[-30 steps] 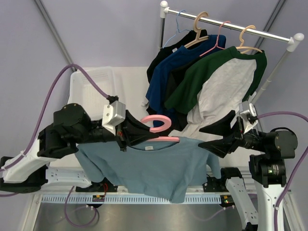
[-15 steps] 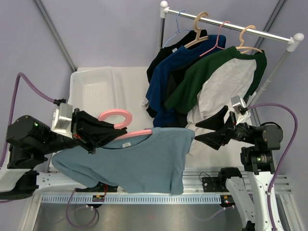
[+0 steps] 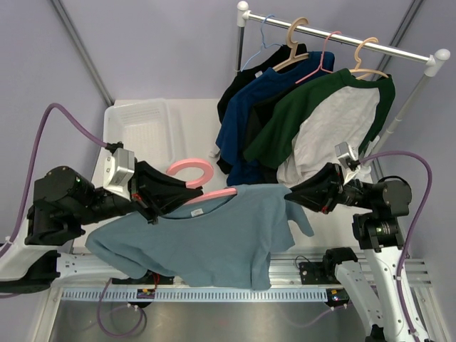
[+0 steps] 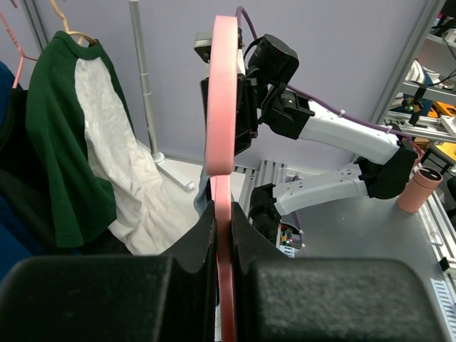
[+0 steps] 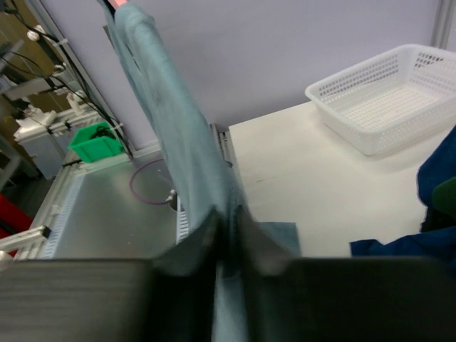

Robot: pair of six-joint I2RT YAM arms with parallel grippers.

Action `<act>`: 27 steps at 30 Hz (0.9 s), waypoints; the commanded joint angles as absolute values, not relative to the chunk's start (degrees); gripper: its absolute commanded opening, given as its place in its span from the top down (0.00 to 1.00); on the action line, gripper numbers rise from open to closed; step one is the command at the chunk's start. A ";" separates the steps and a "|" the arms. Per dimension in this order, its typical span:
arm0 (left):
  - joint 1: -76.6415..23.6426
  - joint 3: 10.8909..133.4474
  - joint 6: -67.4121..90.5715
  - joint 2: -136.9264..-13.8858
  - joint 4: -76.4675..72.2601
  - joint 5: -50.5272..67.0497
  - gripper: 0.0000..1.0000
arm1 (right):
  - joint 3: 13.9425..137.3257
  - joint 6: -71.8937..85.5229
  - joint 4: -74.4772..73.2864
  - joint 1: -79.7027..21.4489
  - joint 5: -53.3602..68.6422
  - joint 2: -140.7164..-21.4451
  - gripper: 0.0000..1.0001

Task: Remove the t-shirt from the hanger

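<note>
The soft blue-grey t-shirt (image 3: 214, 239) drapes from a curved pink plastic hanger (image 3: 191, 171), which the left gripper (image 3: 165, 201) clamps tightly. The right gripper (image 3: 293, 196) pinches the shirt's sleeve. A white lattice basket (image 3: 135, 125) sits behind.

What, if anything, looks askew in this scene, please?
The t-shirt hangs lopsided: its pink hanger sits tilted in the shut left gripper, and the right gripper pinches the fabric at the other side.

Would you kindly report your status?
Left hand shut on pink plastic hanger. Right hand pinching blue-grey t-shirt, not yet off. White clothes rack close behind.
</note>
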State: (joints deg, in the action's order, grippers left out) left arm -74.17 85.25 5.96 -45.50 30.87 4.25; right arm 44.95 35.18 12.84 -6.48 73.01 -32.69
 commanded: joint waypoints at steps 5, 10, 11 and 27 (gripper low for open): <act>-74.27 89.30 4.04 -42.11 31.63 -6.85 1.00 | 45.35 25.94 2.12 -7.03 62.07 -33.83 1.00; -74.27 88.24 5.01 -37.45 31.90 -8.26 1.00 | 44.48 27.94 2.72 -7.03 57.40 -37.79 1.00; -74.35 88.24 5.71 -36.66 31.82 -8.26 1.00 | 44.12 29.17 3.25 -6.94 56.70 -39.27 1.00; -74.27 83.06 8.61 -30.67 21.62 -6.86 1.00 | 42.45 29.97 4.73 -7.12 58.45 -39.46 1.00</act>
